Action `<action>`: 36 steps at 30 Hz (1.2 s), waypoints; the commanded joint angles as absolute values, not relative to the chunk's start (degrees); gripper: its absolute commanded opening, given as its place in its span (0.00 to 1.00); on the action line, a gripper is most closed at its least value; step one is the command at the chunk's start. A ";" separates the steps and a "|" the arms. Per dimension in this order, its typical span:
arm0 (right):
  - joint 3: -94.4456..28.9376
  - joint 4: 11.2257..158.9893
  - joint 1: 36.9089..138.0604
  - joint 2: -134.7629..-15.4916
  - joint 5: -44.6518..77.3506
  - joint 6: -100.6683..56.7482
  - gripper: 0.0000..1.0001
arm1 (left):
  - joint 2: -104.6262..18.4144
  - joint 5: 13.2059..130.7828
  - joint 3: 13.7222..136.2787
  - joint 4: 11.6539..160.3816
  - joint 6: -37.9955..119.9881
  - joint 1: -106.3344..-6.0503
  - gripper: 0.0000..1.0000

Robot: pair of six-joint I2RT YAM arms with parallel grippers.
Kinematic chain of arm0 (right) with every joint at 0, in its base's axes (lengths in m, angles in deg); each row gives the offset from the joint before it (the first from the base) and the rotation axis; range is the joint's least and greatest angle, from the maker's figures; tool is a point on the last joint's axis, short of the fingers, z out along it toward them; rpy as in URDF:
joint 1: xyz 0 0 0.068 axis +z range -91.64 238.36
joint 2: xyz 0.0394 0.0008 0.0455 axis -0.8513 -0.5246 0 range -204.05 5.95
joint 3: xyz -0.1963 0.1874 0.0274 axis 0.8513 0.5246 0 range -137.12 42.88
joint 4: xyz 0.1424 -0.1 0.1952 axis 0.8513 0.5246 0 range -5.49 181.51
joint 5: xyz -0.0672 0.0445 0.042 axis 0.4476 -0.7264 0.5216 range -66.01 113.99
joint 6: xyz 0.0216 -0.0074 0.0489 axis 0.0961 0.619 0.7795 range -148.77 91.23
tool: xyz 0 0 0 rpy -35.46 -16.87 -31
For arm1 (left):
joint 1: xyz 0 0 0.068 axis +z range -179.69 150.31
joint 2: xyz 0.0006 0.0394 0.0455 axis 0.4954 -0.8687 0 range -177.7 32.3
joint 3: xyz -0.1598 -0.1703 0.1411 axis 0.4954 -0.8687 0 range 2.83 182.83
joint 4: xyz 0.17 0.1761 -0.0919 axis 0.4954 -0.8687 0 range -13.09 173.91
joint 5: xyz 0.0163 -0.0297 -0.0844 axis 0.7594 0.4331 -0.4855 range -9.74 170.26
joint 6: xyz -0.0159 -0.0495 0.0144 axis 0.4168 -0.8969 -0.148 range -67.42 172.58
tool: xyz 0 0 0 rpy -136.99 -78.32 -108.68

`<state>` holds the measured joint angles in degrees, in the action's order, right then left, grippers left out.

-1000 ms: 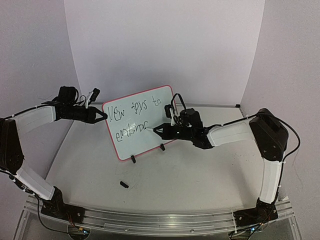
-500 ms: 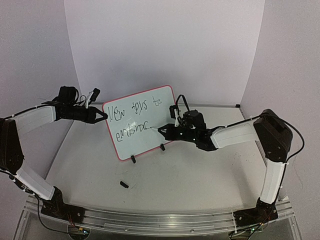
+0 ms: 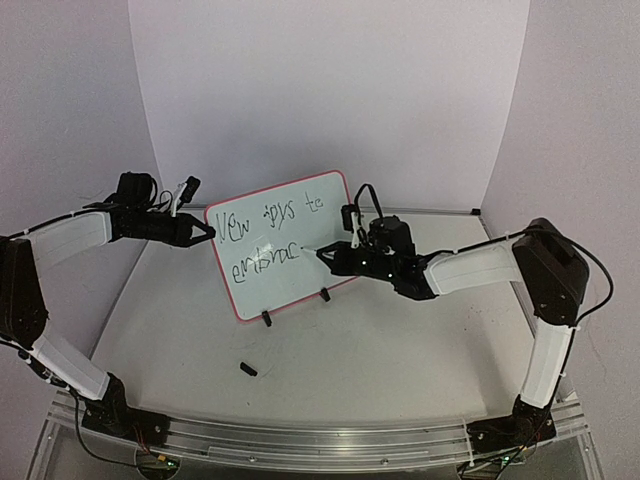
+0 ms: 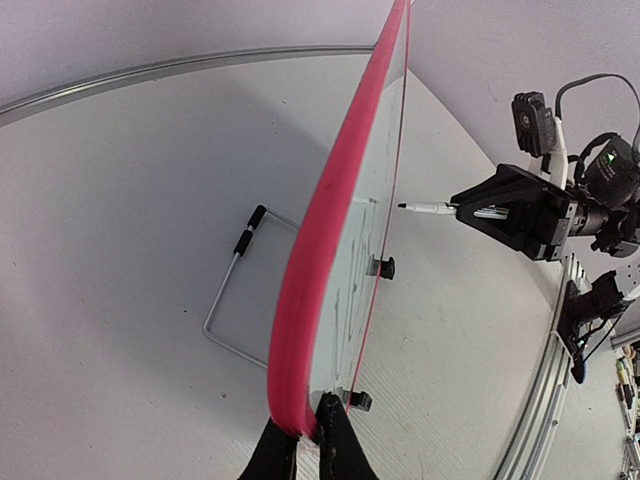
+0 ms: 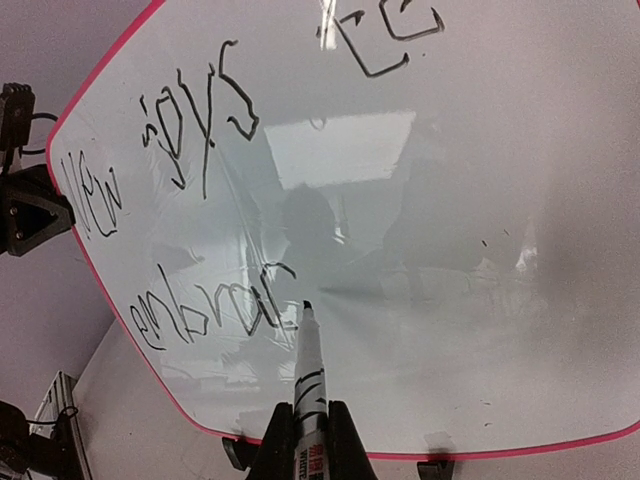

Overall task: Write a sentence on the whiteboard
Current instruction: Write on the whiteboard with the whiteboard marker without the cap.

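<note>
Pale backdrop, light bench. The whiteboard stands mid-bench, a bit left of centre, on two black feet, leaning back on a wire stand. The sentence reads roughly "New joys to" on top and "embrac" below, so I judge one letter is left. Left end effector is pressed together on the pink rim at the board's left edge; it's a thin bite on the edge only. Right end effector is pinching the marker, tip just right of the last "c". I can't tell whether the tip is touching the surface or just off it. Risks:
- Too much push on the tip could pivot the board about that one pinch, or skid the feet far-left, and the stroke would smear.
- Too little push would leave the letter broken or missing.
- The marker is held only at its body with a long overhang, so side load while curving the letter could twist it in the jaws and the line would wander.
- The right arm reaches in low across the face, so a dip could wipe wet ink.

A small black piece, maybe the cap, lies loose near the front, well apart from both arms and not a concern.
</note>
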<state>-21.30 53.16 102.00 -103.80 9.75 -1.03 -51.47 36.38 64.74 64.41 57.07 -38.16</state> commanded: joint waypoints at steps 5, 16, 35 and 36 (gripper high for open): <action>-24.71 53.02 101.69 -105.92 12.16 -0.83 0.00 | -52.98 41.94 64.94 59.25 59.39 -38.94 0.00; -23.87 54.47 101.72 -105.16 17.47 -0.11 0.00 | -53.04 41.89 65.00 59.22 59.35 -38.91 0.00; -25.55 52.71 101.60 -104.56 16.05 -1.15 0.00 | -53.04 41.67 65.01 59.35 59.29 -39.01 0.00; -25.83 52.70 101.63 -105.00 15.55 -1.07 0.00 | -53.04 41.67 65.03 59.32 59.28 -38.98 0.00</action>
